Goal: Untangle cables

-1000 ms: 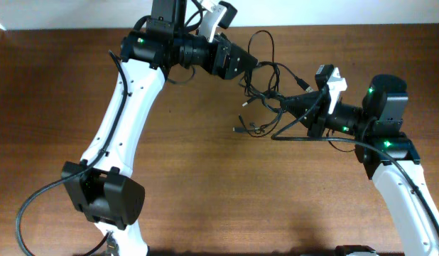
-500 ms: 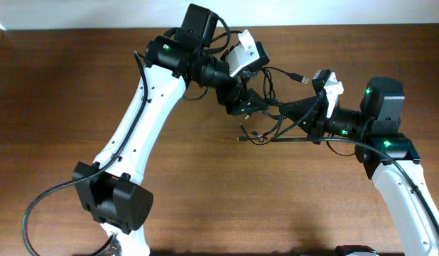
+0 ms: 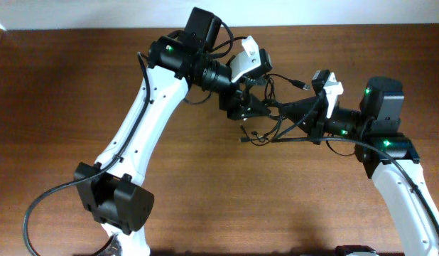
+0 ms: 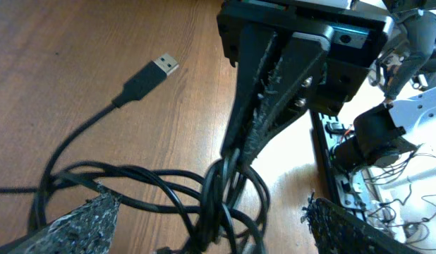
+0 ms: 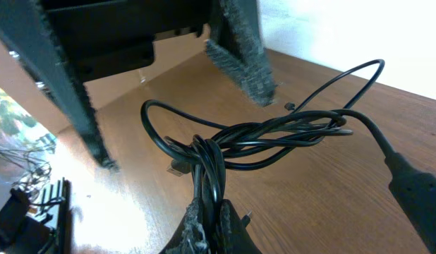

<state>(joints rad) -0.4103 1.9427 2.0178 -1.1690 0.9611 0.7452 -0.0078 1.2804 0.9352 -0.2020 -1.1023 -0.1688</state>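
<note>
Cables (image 5: 274, 134) in a knotted bunch; R claw (image 5: 209, 222) pinching them, L claw (image 4: 211, 212) spread wide w/ loops between.

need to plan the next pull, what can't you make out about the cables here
- overhead: how the cables cross; too thin, partly under the left gripper.
- left wrist: their lower loops, cut off by the bottom edge.
- right wrist: the thick cable end, blurred, cut by the right edge.
</note>
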